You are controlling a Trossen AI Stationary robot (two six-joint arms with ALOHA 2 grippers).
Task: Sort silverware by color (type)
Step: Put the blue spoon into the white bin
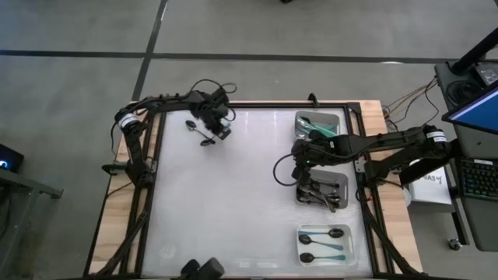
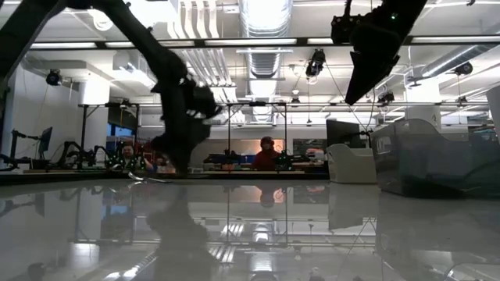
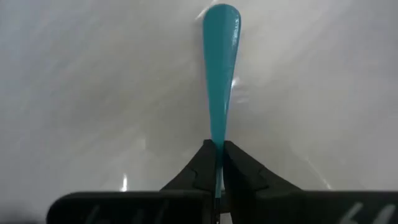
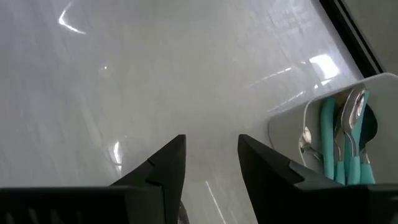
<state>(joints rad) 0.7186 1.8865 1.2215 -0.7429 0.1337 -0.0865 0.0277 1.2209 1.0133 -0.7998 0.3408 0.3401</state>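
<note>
Three trays line the worktop's (image 1: 233, 194) right edge: a grey tray (image 1: 317, 122) at the far right corner holding teal-handled spoons (image 4: 339, 146), a middle tray (image 1: 336, 192) with metal spoons (image 1: 317, 192), and a white tray (image 1: 327, 244) near the front right corner with two black-bowled teal spoons (image 1: 320, 245). Most of the worktop's centre and left side lies bare. One black spoon (image 1: 191, 125) lies near the far left corner. Just beside it the left gripper (image 1: 218, 131) reaches in from the far left edge, its jaws clamped together on the neck of a teal-handled spoon (image 3: 219, 74), whose handle points out past the fingertips (image 3: 202, 165) over the bare surface. Stretched in from the right edge, the right gripper (image 4: 211, 158) hangs between the grey and middle trays with its jaws apart, gripping nothing.
</note>
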